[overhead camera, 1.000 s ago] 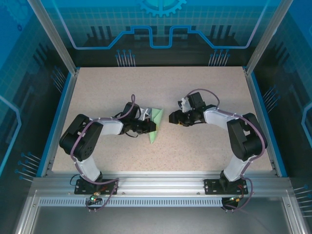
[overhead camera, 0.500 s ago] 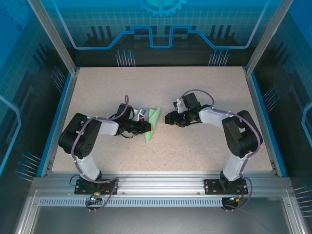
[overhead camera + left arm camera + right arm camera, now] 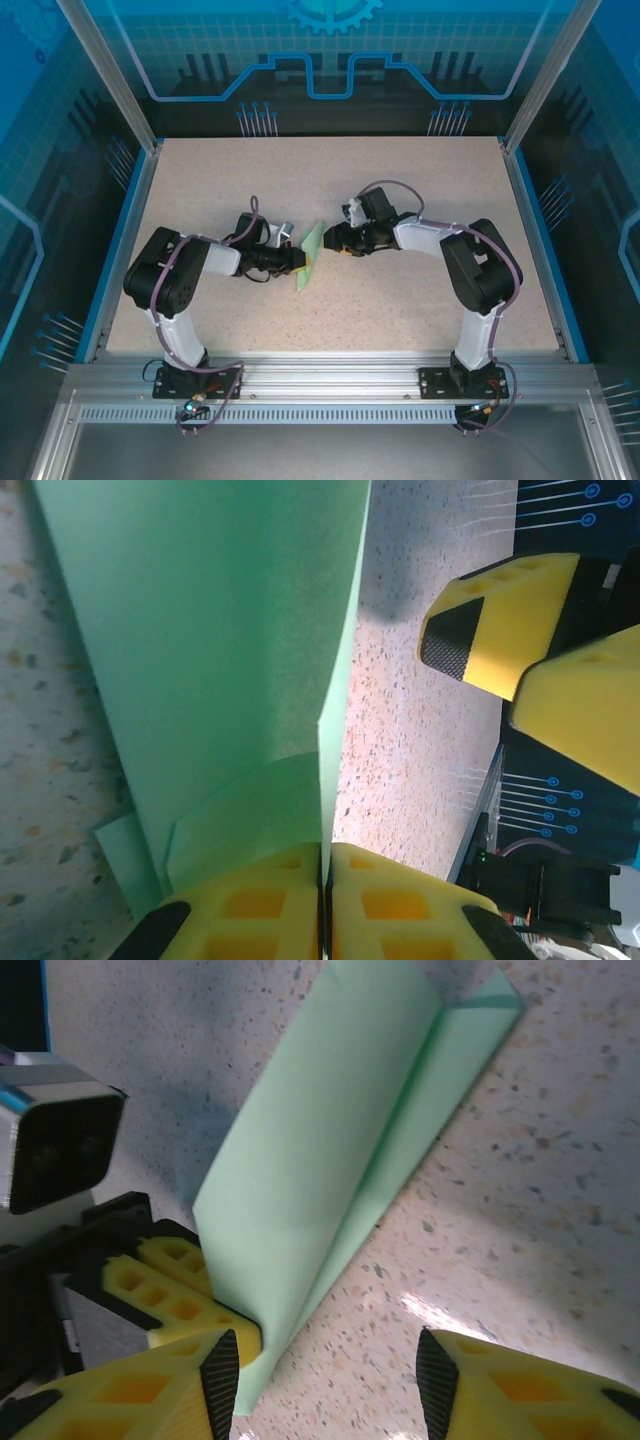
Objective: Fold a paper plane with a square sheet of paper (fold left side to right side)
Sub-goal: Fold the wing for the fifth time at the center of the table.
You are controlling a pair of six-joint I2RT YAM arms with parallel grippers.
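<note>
The pale mint-green sheet of paper (image 3: 310, 256), creased into a slim pointed shape, lies mid-table with one flap lifted. My left gripper (image 3: 301, 260) is shut on that flap's edge; in the left wrist view the thin paper (image 3: 220, 660) runs up from between the pressed yellow fingertips (image 3: 326, 856). My right gripper (image 3: 329, 241) hovers open just right of the paper. In the right wrist view its jaws (image 3: 328, 1372) stand apart over bare table, the raised flap (image 3: 330, 1140) rising beside its left finger (image 3: 215, 1385), with nothing between the pads.
The speckled tabletop (image 3: 400, 300) is bounded by blue rails (image 3: 125, 240) and an aluminium frame. The two grippers face each other a few centimetres apart across the paper. The left gripper's yellow fingers (image 3: 175, 1295) lie close to my right gripper's left finger.
My right gripper has moved left, closing in on the paper. The left gripper, still holding the flap, has shifted slightly left and tipped the paper more upright.
</note>
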